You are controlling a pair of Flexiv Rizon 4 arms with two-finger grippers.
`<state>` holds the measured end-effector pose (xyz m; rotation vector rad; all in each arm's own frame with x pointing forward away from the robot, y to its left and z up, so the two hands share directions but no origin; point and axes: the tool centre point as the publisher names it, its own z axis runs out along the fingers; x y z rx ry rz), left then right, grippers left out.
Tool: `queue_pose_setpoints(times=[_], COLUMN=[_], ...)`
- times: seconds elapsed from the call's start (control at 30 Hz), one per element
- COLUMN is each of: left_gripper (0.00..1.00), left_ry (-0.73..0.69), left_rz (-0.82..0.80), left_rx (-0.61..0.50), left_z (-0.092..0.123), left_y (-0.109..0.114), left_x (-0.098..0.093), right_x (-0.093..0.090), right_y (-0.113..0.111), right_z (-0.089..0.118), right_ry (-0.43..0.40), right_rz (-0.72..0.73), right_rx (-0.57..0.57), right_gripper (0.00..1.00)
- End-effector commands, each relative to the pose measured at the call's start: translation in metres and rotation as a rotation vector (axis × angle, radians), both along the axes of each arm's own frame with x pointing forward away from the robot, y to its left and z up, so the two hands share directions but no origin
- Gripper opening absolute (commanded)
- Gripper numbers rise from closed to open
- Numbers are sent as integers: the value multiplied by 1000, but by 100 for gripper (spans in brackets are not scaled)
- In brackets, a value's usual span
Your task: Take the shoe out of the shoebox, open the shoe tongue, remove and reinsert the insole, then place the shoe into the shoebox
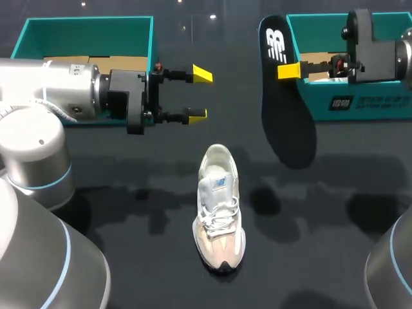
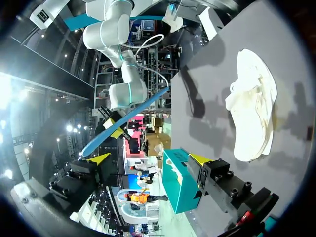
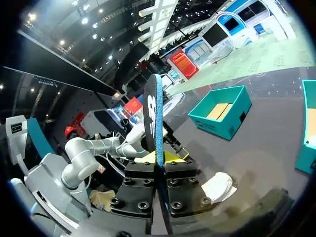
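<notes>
Our dark table (image 1: 129,225) carries everything. Our left arm (image 1: 51,84) comes in over the left teal box (image 1: 90,20), and our right arm (image 1: 386,55) over the right teal box (image 1: 360,106). Both boxes stand open at the far side, well apart, with brown cardboard showing inside. The right one has white print on its near wall, too small for us to make out.

The black insole (image 1: 286,122) is held up off the table in front of that box's left corner, with a shadow below it. A large white logo sits near its upper end, and its other face shows blue in the wrist views. Our right gripper (image 1: 283,71) is clamped on it just below the logo, a yellow tip on each face.

The shoe (image 1: 220,206), a white and cream sneaker, stands on its sole between the boxes and nearer to us. Its toe points toward us, it is laced, and its mouth is open. A small label on the tongue is too blurred to read.

Our left gripper (image 1: 199,94) hangs beyond the shoe's heel, fingers spread and grasping nothing.
</notes>
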<state>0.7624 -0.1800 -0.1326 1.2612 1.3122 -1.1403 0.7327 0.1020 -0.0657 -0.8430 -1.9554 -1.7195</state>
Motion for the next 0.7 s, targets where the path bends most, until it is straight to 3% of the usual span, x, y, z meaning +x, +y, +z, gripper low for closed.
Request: queue_pose_setpoints(times=[0.03,0.2,0.43,0.6,0.7], left_gripper=[100,100,100,100,100], left_ry=[-2,-22,-60,-52,-52], left_rz=[1,8,12,1,1], left_rx=[-1,-6,-78,-92,-92], left_z=[-1,-1,-1,-2,-2], left_y=[-1,-3,4,-2,-2], left_x=[0,6,22,28,28], right_x=[2,2,42,71,71], right_y=[1,1,13,22,22], right_z=[-1,-1,-22,-32,-32], right_ry=[3,3,204,267,267], right_rz=[6,6,-40,-25,-25], right_rx=[-4,-4,-86,-50,-50], right_gripper=[0,0,0,0,0])
